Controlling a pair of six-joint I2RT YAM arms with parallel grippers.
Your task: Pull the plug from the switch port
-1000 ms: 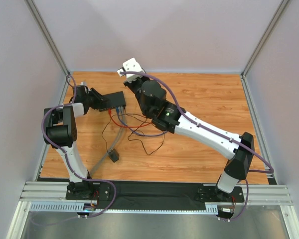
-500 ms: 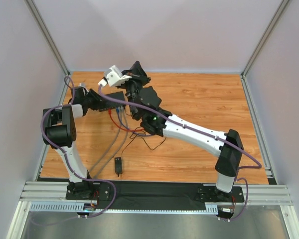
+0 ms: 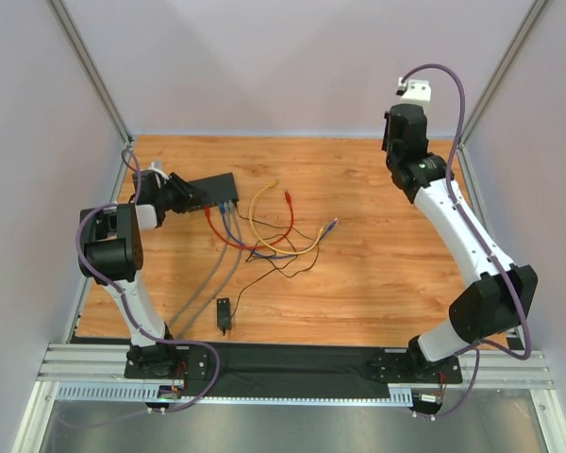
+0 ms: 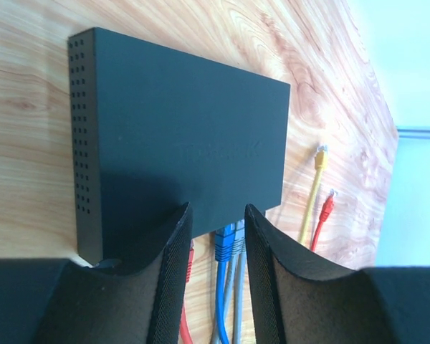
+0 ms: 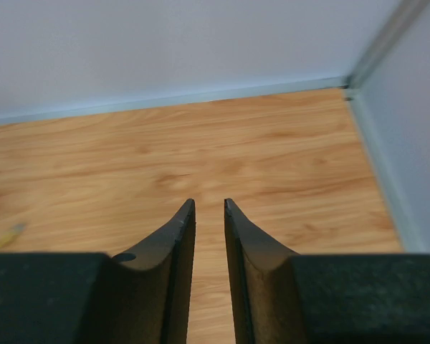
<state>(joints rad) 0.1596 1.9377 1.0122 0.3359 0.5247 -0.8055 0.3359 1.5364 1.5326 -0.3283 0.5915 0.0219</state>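
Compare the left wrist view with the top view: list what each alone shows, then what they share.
Left wrist only: the vent holes down the short side of the switch. Top only: the raised right arm, the small adapter block, a third loose cable end. Both: the switch with the left claw at it, blue plugs in its ports, and the loose yellow plug and red plug.

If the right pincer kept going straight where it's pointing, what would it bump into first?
Nothing is close ahead of the right pincer. It would probably touch the light-brown wooden tabletop first, or else the pale wall behind it; depth is hard to judge here.
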